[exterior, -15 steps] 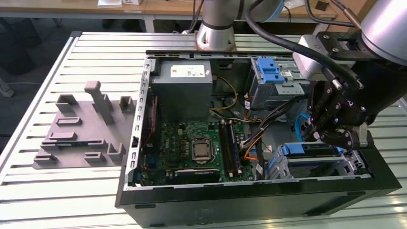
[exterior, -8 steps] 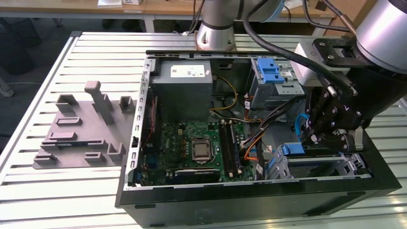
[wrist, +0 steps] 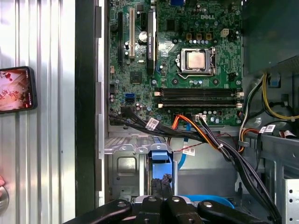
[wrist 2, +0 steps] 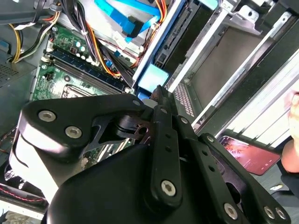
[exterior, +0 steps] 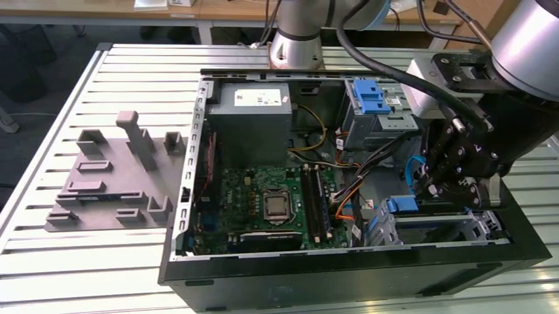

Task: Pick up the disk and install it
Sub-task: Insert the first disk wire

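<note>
The disk sits edge-on in the metal drive cage (exterior: 478, 230) at the front right of the open computer case (exterior: 349, 268). Of the disk, I see mainly the blue carrier end (exterior: 402, 204) (wrist 2: 153, 77) (wrist: 160, 153). My gripper (exterior: 426, 193) (wrist 2: 158, 95) (wrist: 161, 181) reaches down into the case, its black fingers shut together with their tips right at that blue end. I see nothing between the fingers. The disk's silver body is hidden by the cage and my gripper.
A bundle of black, orange and blue cables (wrist: 210, 137) runs close beside the cage. The motherboard (exterior: 271, 196), grey power-supply box (exterior: 251, 124) and blue latch with its cage (exterior: 376, 103) fill the case. A grey fixture (exterior: 114, 176) and a phone (wrist: 16, 88) lie on the slatted table.
</note>
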Controlling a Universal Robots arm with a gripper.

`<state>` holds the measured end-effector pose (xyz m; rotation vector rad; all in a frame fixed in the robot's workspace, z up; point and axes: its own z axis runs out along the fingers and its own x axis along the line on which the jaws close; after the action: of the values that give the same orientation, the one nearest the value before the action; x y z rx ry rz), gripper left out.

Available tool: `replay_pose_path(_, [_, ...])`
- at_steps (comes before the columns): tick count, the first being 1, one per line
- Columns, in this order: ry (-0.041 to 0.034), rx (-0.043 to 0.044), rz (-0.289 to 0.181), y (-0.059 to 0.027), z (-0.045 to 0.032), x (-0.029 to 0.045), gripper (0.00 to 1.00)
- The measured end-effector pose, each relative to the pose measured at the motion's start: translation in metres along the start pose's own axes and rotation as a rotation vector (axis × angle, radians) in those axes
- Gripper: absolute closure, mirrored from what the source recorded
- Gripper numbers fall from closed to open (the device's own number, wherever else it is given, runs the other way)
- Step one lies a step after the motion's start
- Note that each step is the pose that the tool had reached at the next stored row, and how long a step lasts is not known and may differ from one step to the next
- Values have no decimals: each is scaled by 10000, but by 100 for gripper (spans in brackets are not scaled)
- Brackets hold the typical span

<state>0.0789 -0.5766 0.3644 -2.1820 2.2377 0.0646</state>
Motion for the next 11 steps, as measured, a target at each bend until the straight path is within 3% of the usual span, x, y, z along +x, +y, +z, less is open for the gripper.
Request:
replay_pose_path(7, [1, 1, 2, -113, -1, -8, 89])
replay_pose_path(11, [2, 0, 2, -250, -2, -20, 89])
